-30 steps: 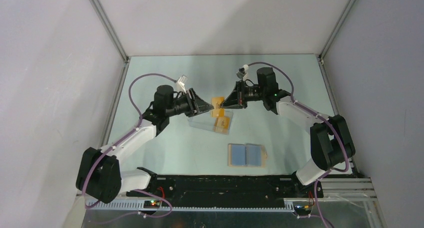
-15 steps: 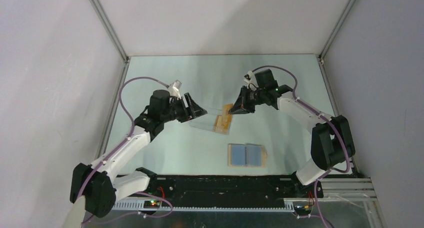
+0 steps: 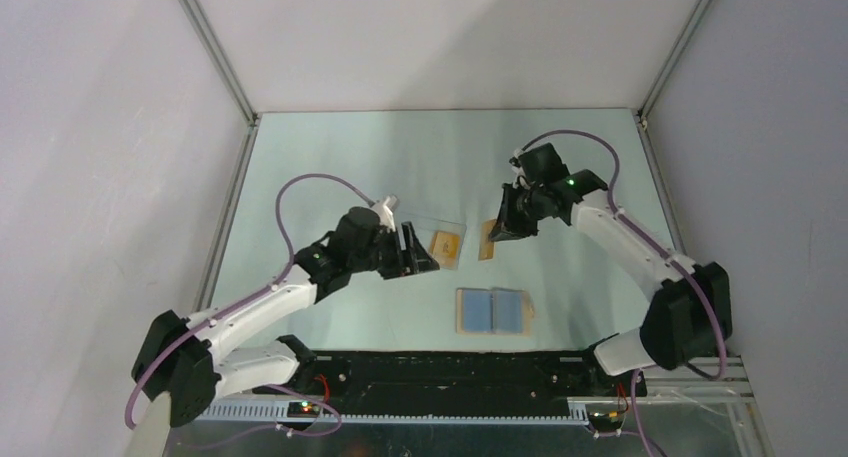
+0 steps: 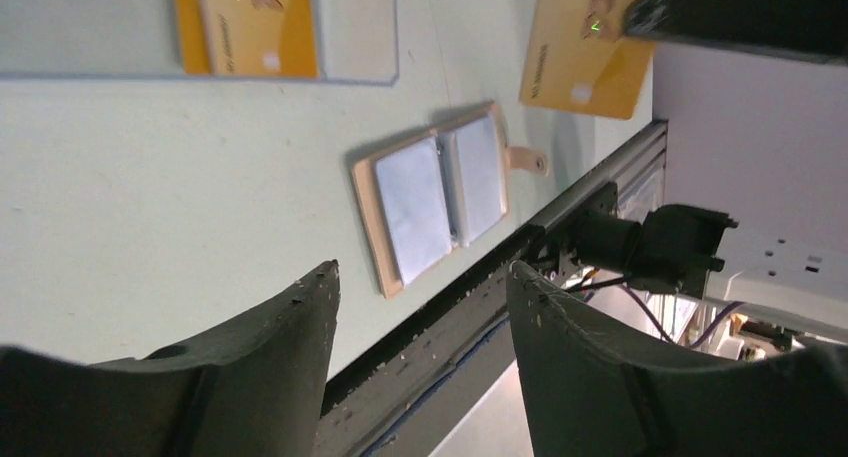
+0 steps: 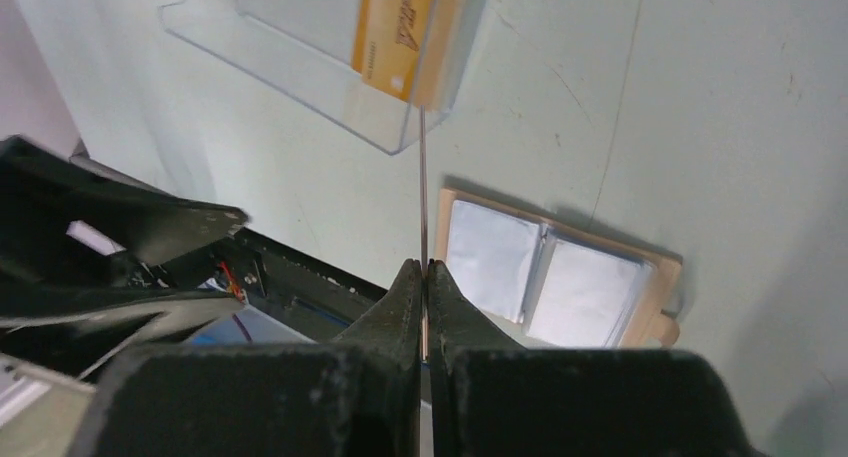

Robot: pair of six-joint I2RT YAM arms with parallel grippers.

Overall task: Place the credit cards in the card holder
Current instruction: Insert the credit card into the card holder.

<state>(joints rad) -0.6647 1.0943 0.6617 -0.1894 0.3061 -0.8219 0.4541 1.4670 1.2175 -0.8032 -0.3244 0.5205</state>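
Observation:
The open tan card holder (image 3: 492,310), blue lining up, lies flat near the table's front. It also shows in the left wrist view (image 4: 440,197) and the right wrist view (image 5: 555,277). My right gripper (image 3: 498,231) is shut on one orange credit card (image 3: 488,241), held on edge above the table behind the holder. That card is edge-on in the right wrist view (image 5: 423,187), between the shut fingers (image 5: 423,272). Another orange card (image 3: 446,248) lies in a clear plastic box (image 3: 425,229). My left gripper (image 3: 418,257) is open and empty beside that box.
The black base rail (image 3: 450,367) runs along the near edge, just in front of the card holder. Grey enclosure walls stand on three sides. The left arm's purple cable (image 3: 300,192) loops over the left part of the table.
My right gripper has carried the orange card away from the clear box, to the right and nearer. My left gripper opened wider, moved toward the front, and now sits beside the box.

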